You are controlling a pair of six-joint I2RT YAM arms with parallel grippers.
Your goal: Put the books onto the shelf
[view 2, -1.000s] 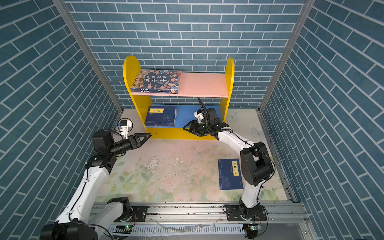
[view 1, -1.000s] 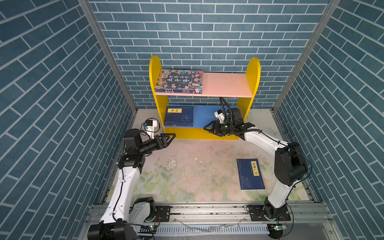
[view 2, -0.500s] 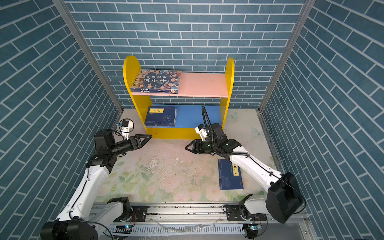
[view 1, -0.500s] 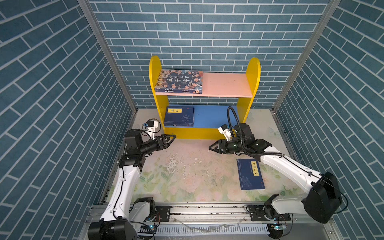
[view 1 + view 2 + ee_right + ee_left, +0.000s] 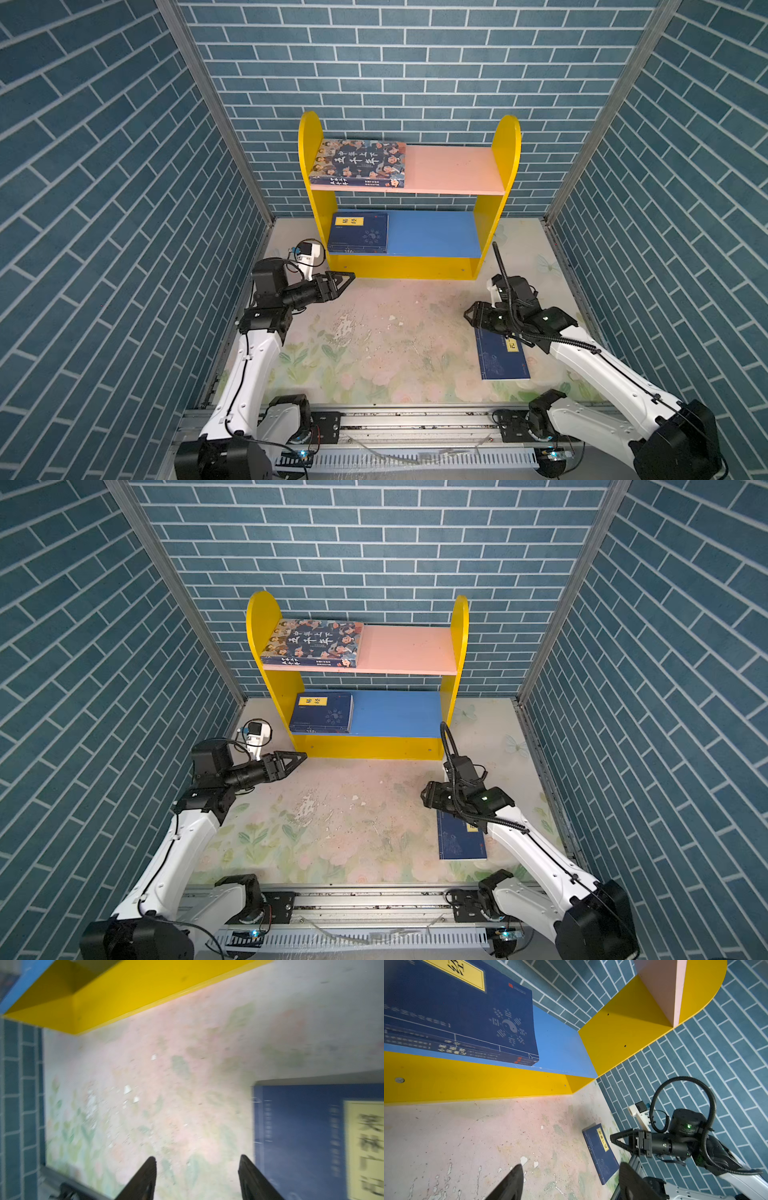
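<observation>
Both top views are lit brightly and evenly from above, and the teal brick-patterned walls (image 5: 104, 166) are rendered sharp, though their lines are splayed outward by wide-angle distortion at the edges. Only faint, soft shadows are cast on the faded floral tabletop (image 5: 353, 812). The left wrist view is crisp at distance, while the dark fingertips (image 5: 512, 1182) of the left gripper (image 5: 571, 1165) are left out of focus. The right wrist view is smeared throughout by motion blur, so the navy-blue paperback with a yellow title label (image 5: 301, 1136) is seen without clean edges.
</observation>
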